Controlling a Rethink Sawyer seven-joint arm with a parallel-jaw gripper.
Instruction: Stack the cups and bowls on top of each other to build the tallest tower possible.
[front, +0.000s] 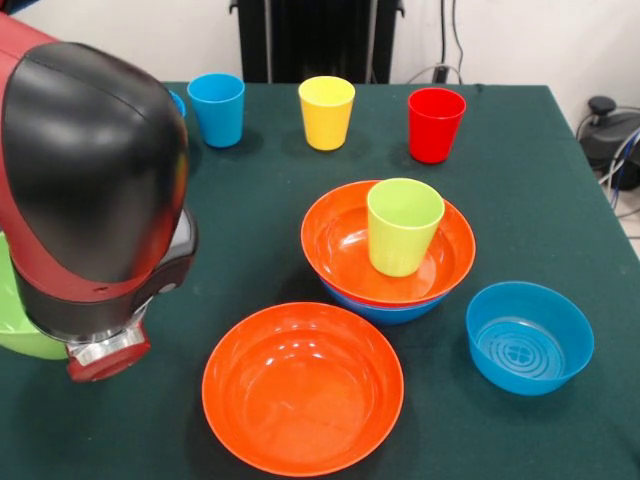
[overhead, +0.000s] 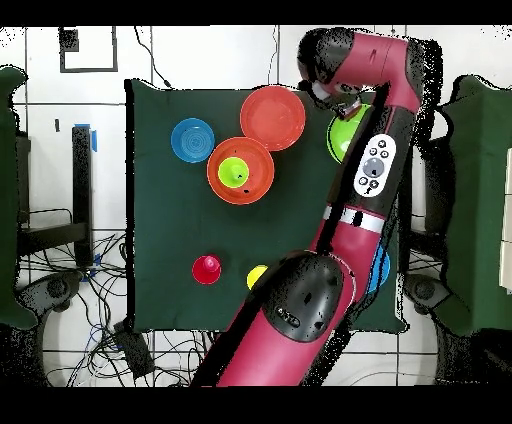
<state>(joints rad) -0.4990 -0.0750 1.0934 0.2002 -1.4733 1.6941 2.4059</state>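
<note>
The arm (front: 95, 190) fills the front view's left, hiding its fingers; whether they are clenched or released cannot be told. Only the overhead view shows the wrist over the green bowl (overhead: 345, 135). On the worktop (front: 520, 170), away from the wrist, the tower: orange bowl (front: 345, 250) on blue bowl (front: 385, 308), green cup (front: 403, 226) upright inside. An empty orange bowl (front: 302, 388) lies between.

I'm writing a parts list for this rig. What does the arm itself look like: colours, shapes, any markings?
The arm is glossy red with rounded black covers. In the front view a bulky black dome sits over a red shell, ending in a metal ring and a red rim. From overhead, a white oval panel with round buttons sits on one link, and a silver band circles a joint. The pincer cannot be made out.
</note>
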